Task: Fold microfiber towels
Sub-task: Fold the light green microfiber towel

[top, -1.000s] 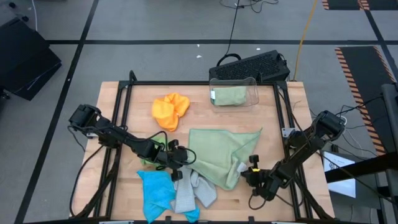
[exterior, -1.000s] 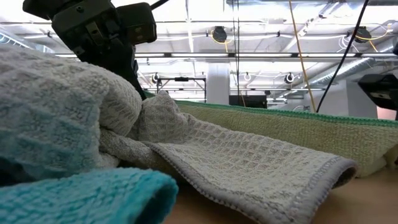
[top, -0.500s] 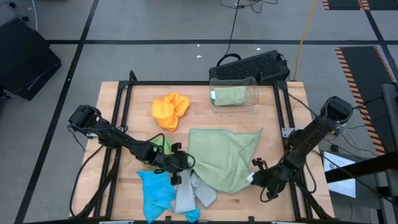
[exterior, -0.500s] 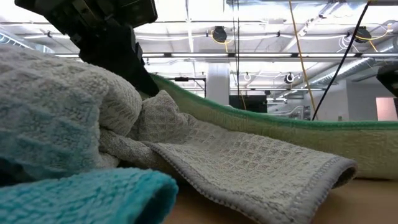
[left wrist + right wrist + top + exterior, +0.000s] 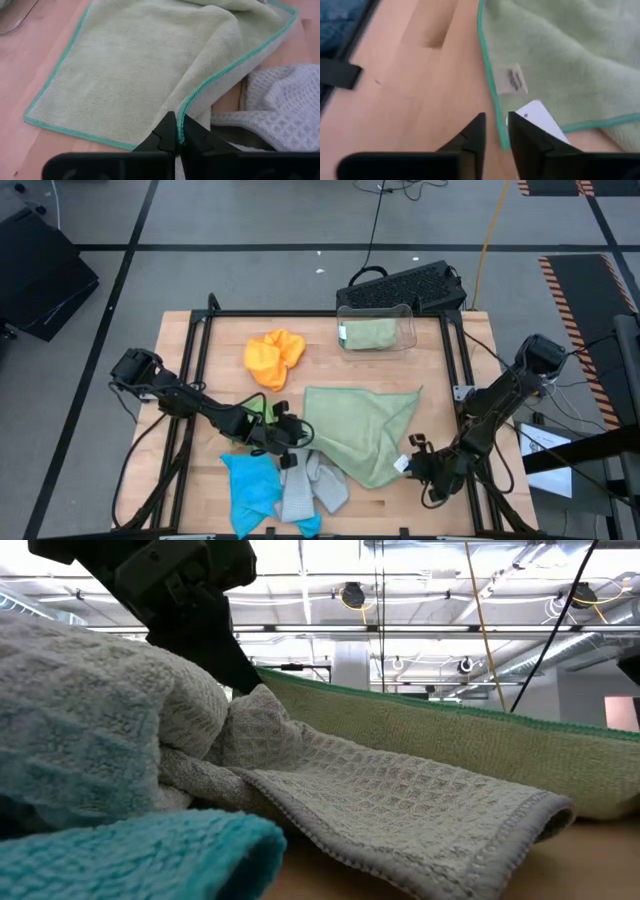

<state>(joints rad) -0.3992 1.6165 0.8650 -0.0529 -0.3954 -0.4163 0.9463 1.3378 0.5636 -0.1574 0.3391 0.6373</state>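
A pale green towel (image 5: 355, 430) with a green hem lies spread on the wooden table (image 5: 450, 350). At its near-left side my left gripper (image 5: 298, 436) is shut on its edge, and the low view shows that hem (image 5: 420, 705) raised. My right gripper (image 5: 410, 464) stands open at the towel's near-right corner; in the right wrist view (image 5: 496, 131) the hem (image 5: 487, 75) runs down between its fingers, beside two white tags (image 5: 514, 80). My left gripper pinches the pale green towel's hemmed edge (image 5: 184, 116) between its two fingers, at a fold where the cloth doubles over. The fingers slant down from the table's left. That edge is lifted off the table while the rest of the towel lies flat. Whether my right gripper touches the corner, I cannot tell.
An orange towel (image 5: 273, 357) lies at the far left. A clear bin (image 5: 377, 328) at the far edge holds a folded green towel. Blue (image 5: 252, 488) and grey (image 5: 312, 488) towels are heaped at the near edge, with a bright green one (image 5: 262, 411) under my left arm.
My right gripper has risen and gone toward the table's near right corner, drawing the pale green towel's near-right corner out; the flap that lay folded over there is now spread flat. In the low view the towel's hem has lifted into a straighter line.
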